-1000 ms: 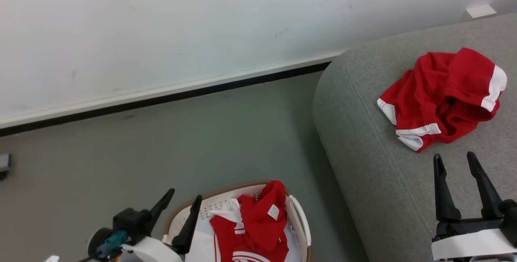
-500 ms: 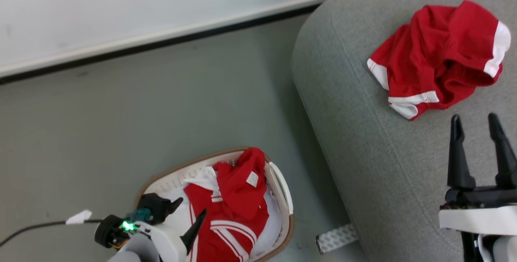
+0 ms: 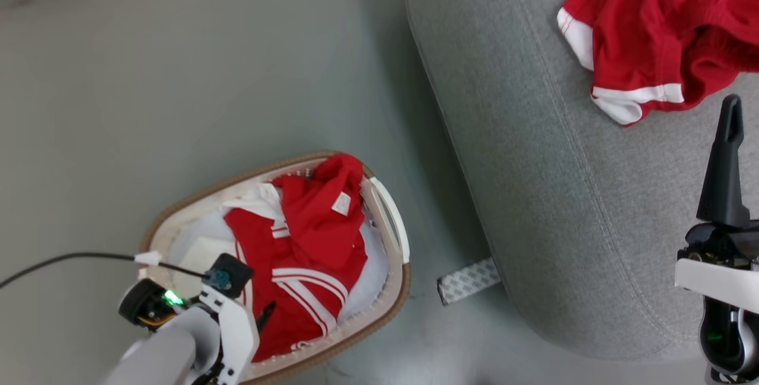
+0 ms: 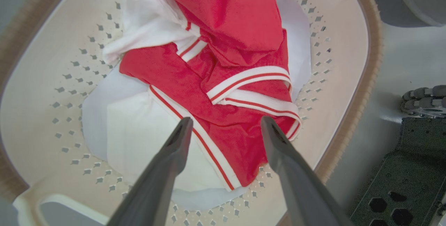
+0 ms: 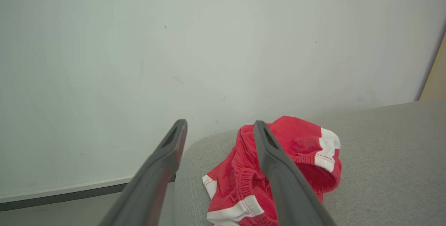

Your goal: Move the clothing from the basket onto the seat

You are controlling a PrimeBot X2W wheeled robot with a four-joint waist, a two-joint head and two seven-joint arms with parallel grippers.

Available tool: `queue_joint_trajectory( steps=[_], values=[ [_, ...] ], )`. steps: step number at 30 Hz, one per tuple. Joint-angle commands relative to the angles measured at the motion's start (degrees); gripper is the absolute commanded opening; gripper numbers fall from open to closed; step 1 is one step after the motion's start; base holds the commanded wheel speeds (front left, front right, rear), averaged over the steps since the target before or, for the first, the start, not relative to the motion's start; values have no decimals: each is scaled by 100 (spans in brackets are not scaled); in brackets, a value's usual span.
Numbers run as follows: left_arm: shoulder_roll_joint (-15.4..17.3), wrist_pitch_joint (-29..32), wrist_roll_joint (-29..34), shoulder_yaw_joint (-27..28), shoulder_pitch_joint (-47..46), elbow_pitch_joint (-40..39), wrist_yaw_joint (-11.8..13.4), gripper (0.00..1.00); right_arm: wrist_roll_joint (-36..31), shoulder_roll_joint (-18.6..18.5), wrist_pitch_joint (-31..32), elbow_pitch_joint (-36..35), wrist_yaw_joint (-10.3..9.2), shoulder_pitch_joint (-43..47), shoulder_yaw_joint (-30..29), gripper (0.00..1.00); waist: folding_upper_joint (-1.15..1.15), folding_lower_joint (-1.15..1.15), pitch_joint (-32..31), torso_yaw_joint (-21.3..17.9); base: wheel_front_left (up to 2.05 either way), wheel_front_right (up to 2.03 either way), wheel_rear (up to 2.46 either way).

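Partly done: one red garment [image 3: 652,35] lies on the sofa [image 3: 533,207]; more red clothing [image 3: 302,242] sits in the basket [image 3: 388,225], left to move. The left pincer [image 4: 225,121], open and empty, hovers just above that pile. The right pincer [image 5: 219,123], open and empty, hangs over the sofa.

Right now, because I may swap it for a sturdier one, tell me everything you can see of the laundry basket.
The basket is oval, cream-white plastic with a brown rim, diamond-shaped perforations in its walls and a cut-out white handle at each end. It stands upright on the grey floor, near the sofa without touching it. Inside lie red garments on a white cloth. The left gripper hovers over them, fingers open.
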Motion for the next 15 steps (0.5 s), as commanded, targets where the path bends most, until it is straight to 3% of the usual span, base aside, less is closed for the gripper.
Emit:
queue_joint_trajectory(
  steps=[1,15],
  values=[
    [63,70,-49,-111,-147,117,8,100,51,6,-18,-74,-13,-102,17,100,0,-2,356,-169,0,0,0],
    [366,637,-366,-1043,-866,982,9,100,408,7,-18,-602,-13,-302,267,100,0,-2,1251,-649,0,0,0]
  ],
)
